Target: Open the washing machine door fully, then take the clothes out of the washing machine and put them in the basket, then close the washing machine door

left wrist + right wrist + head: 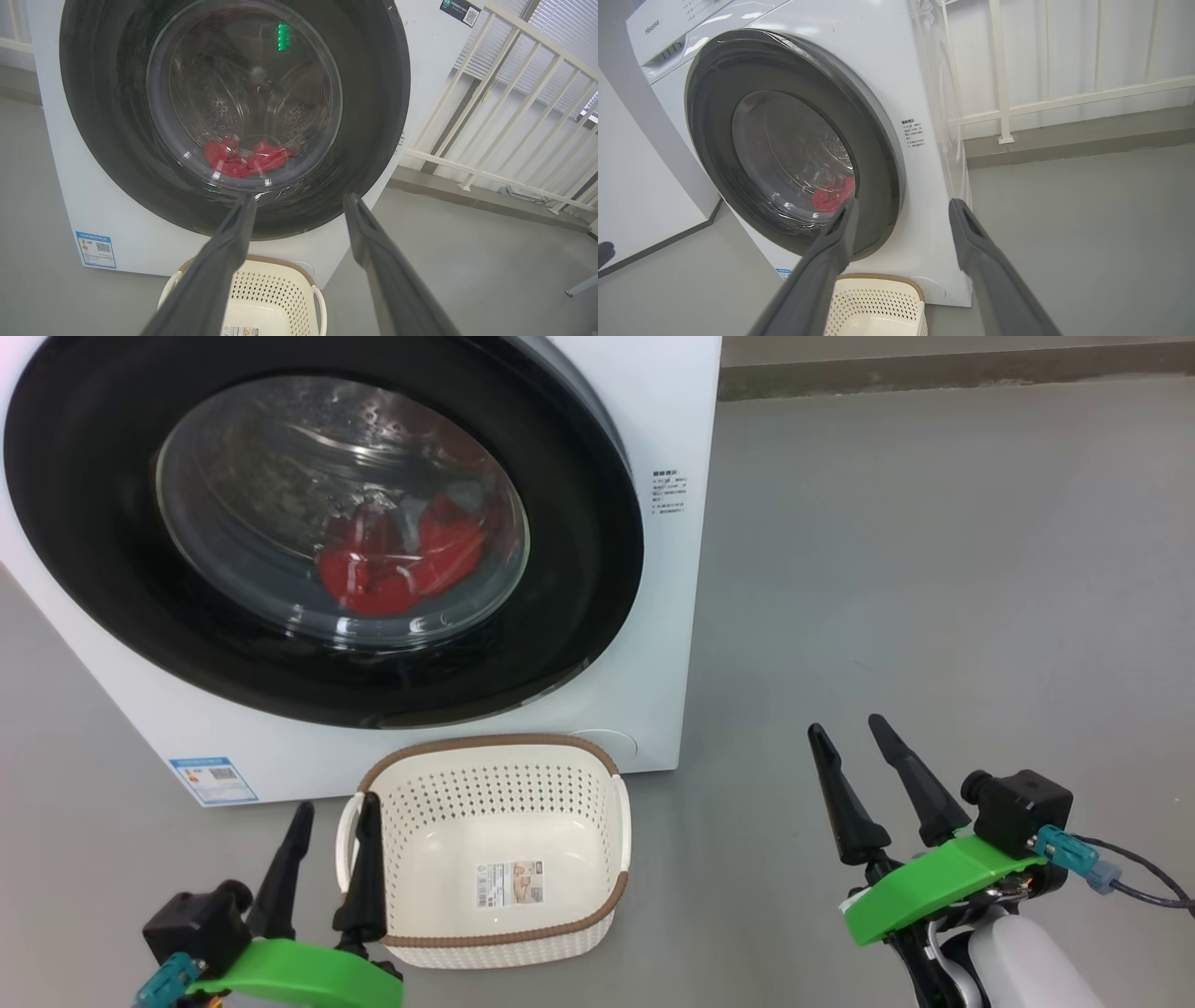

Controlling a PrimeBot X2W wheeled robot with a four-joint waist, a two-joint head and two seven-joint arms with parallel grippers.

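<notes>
One basket sits upright, long axis along the washing machine front.

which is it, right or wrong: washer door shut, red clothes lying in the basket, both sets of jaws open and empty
Wrong on one point. The head view shows the clothes inside the washing machine, behind its shut door; the basket holds no clothes. The jaws of the left gripper and right gripper are open and empty.

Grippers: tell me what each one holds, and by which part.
Nothing is held. The left gripper and right gripper stand open and empty, clear of the shut washing machine door; the red clothes lie behind its glass.
</notes>
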